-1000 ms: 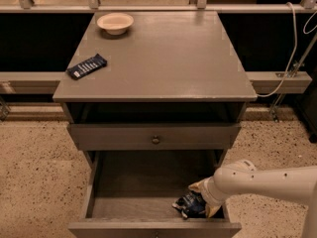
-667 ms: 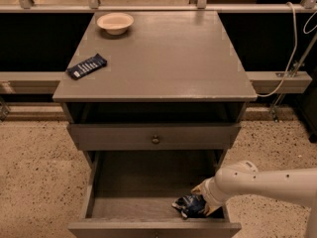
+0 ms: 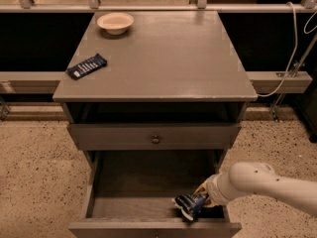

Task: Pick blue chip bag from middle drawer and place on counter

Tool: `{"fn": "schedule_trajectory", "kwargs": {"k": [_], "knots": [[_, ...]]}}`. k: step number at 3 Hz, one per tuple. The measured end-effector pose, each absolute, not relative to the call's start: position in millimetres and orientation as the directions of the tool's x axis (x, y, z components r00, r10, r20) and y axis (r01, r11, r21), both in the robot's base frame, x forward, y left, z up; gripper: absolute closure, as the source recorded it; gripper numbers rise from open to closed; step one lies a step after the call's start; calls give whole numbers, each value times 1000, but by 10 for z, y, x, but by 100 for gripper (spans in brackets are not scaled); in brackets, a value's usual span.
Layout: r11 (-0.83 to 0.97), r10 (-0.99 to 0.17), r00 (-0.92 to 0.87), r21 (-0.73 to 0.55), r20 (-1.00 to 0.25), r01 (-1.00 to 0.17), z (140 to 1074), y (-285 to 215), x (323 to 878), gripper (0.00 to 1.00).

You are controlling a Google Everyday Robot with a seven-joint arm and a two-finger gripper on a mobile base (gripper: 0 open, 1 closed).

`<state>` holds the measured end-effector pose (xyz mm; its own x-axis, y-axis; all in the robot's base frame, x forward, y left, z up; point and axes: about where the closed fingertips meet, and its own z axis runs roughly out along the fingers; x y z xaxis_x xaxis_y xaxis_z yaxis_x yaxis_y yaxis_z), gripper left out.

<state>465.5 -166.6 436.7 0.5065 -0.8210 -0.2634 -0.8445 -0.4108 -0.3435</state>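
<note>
The blue chip bag point(image 3: 189, 204), dark navy foil with white lettering, lies in the front right corner of the open middle drawer point(image 3: 133, 182). My gripper point(image 3: 201, 198) reaches in from the right on a white arm and has just closed on the bag's right side. The counter point(image 3: 163, 58) is the flat grey top of the cabinet above.
A flat dark blue bar wrapper point(image 3: 87, 66) lies on the counter's left side. A cream bowl point(image 3: 115, 22) stands at its back left. A shut drawer front with a round knob point(image 3: 155, 139) sits above the open drawer. A white cable point(image 3: 291, 48) hangs at the right.
The arm and gripper have shifted slightly up with the bag. Nothing on the counter has moved.
</note>
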Motion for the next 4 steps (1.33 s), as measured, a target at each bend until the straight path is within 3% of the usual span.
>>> {"fn": "schedule_trajectory", "kwargs": {"k": [2,3,4], "knots": [[-400,-773,595,-558,-221,-727,5684,-1849,4543,100],[-400,-779,623,-705,-75,-585,6737,-2118,4589,100],[-408,-784,620,-771,21,-490,7367,-2293,4681,100]]}}
